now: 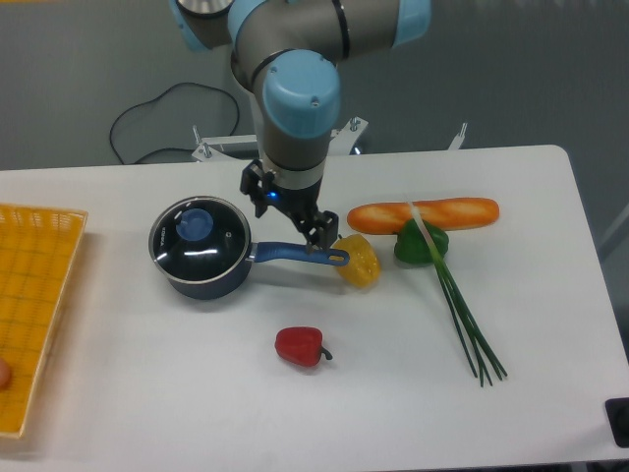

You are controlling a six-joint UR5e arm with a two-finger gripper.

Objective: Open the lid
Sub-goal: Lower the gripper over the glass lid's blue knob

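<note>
While checking the table (147,393), spotted gripper (319,236) well above the far end of the saucepan handle (295,254), just beside the yellow pepper (359,264). Jaws were spread open. Saw nothing held.

Found the lid (214,246) seated flat on the saucepan (201,285), blue knob (197,224) in the middle, left of the gripper and apart from it. Judged task as not yet started on the lid itself; knob untouched.

Risks from here:
- Could clip the handle on the way across, if lowered too soon; would spin or drag the pan and shift the knob off target.
- Could nudge the yellow pepper with the wrist.
- Could slip off the knob if closed off-centre, since rounded and small; would drop the glass lid back or onto the table.
- Could lift the whole pan if the lid stuck at its rim.

Also noted red pepper (300,346), bread (423,213), green pepper (418,246), green onions (462,310), yellow basket (34,305) well clear of the path.
</note>
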